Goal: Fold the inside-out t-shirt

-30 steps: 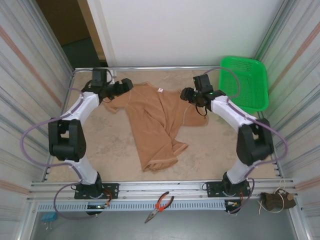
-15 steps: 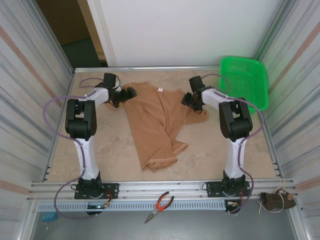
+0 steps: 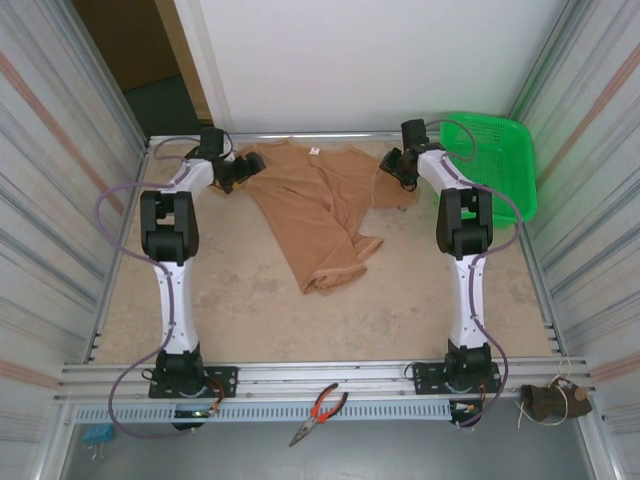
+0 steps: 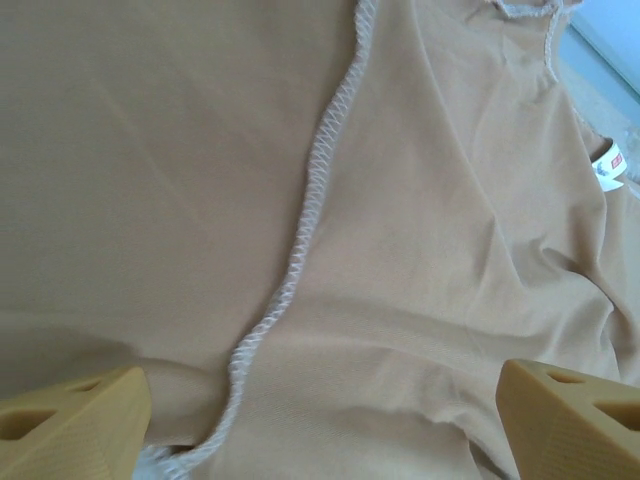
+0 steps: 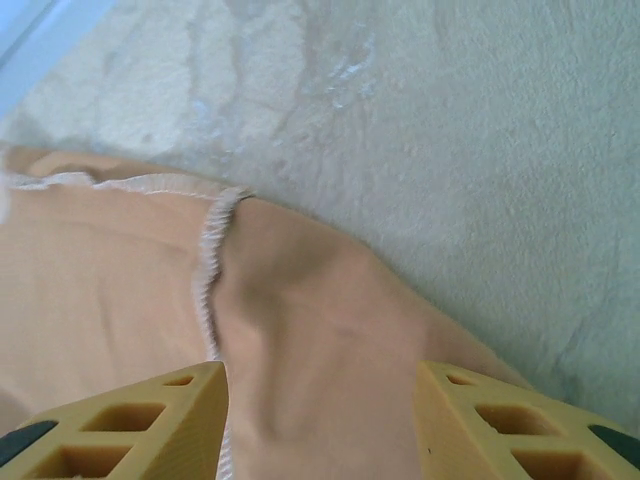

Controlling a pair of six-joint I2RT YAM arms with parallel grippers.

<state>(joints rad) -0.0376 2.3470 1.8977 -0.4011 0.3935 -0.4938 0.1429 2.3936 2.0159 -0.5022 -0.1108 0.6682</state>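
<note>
Now we see the tan inside-out t-shirt (image 3: 320,215) lying rumpled at the far middle of the table (image 3: 250,320). Our left gripper (image 3: 243,167) hangs wide open over its left side. Our right gripper (image 3: 393,168) has its jaws partly apart astride the right sleeve (image 5: 300,330), not yet pinching. We judge this the spreading-out step; next, both must nip cloth and draw outward.

Fingertips (image 4: 75,425) of the left tool (image 4: 322,425) stand wide apart over the tan t-shirt (image 4: 150,200) with pale seam (image 4: 315,190) and white tag (image 4: 608,165).

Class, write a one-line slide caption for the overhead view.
Overhead: left gripper and right gripper at the sleeves of a tan t-shirt on the table, green basket beside it.
</note>
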